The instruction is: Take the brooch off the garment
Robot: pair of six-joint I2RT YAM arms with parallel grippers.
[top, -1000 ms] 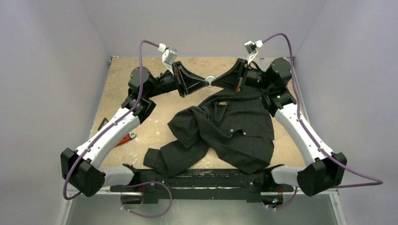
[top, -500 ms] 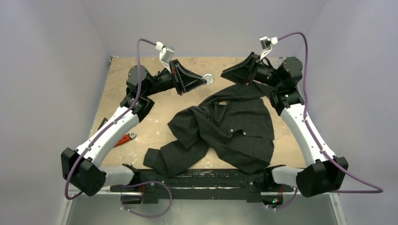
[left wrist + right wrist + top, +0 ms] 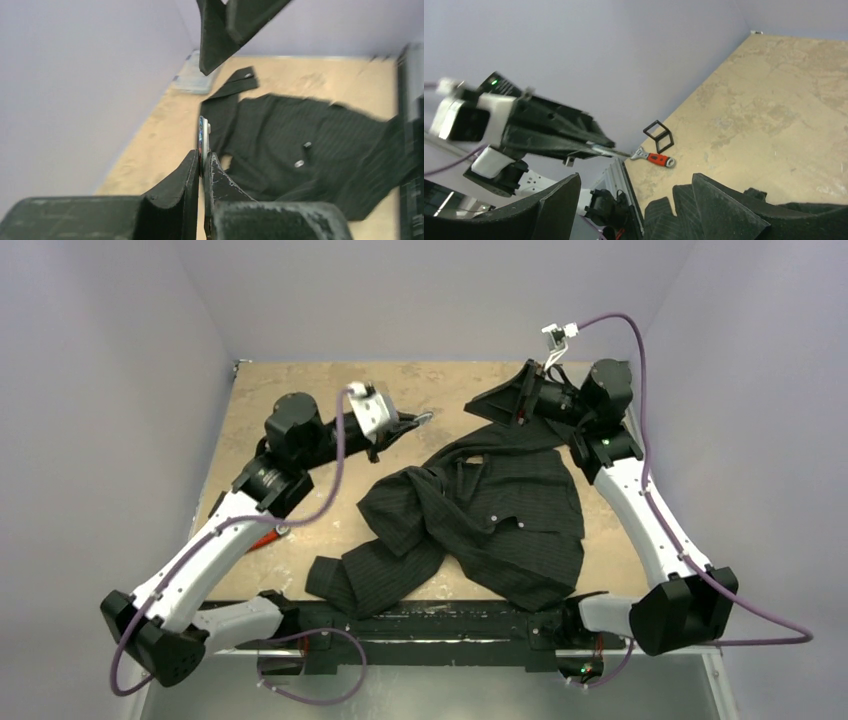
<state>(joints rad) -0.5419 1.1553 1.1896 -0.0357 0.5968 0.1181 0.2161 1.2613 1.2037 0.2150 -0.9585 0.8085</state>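
L gripper (image 3: 412, 421) has fingers pressed together on the 1 brooch (image 3: 202, 136), pinching it edge-on at the fingertips (image 3: 215, 172). Disc sticks out past the tips, held in air, not touching cloth. Left of this gripper is bare table (image 3: 300, 375) out to the L wall (image 3: 120, 440), so plenty of room that side. Back twd its arm's near-left side, 1 red-handled tool (image 3: 659, 159) lies flat w/ 1 black wire frame (image 3: 658, 135) just beside it, both well apart from brooch. Past its tips & on the far side there's bare table up to the far edge, open.

Right & near side of L gripper is the 1 garment (image 3: 500, 510), a crumpled heap mid-table. Collar end reaches twd far right, hem at near edge by the arm bases. 3 pale buttons (image 3: 299, 163) show in L wrist view, all on cloth beyond the brooch. Gap btwn the 2 grippers is open, bare table under it, tips well apart.

R gripper (image 3: 634, 180) has fingers spread wide, nothing btwn them. It hangs over the garment's far collar end, held high in air, not touching cloth. Tight on its right, where the arm sits near the R wall (image 3: 740, 440) & far right corner. Free room lies to its left.
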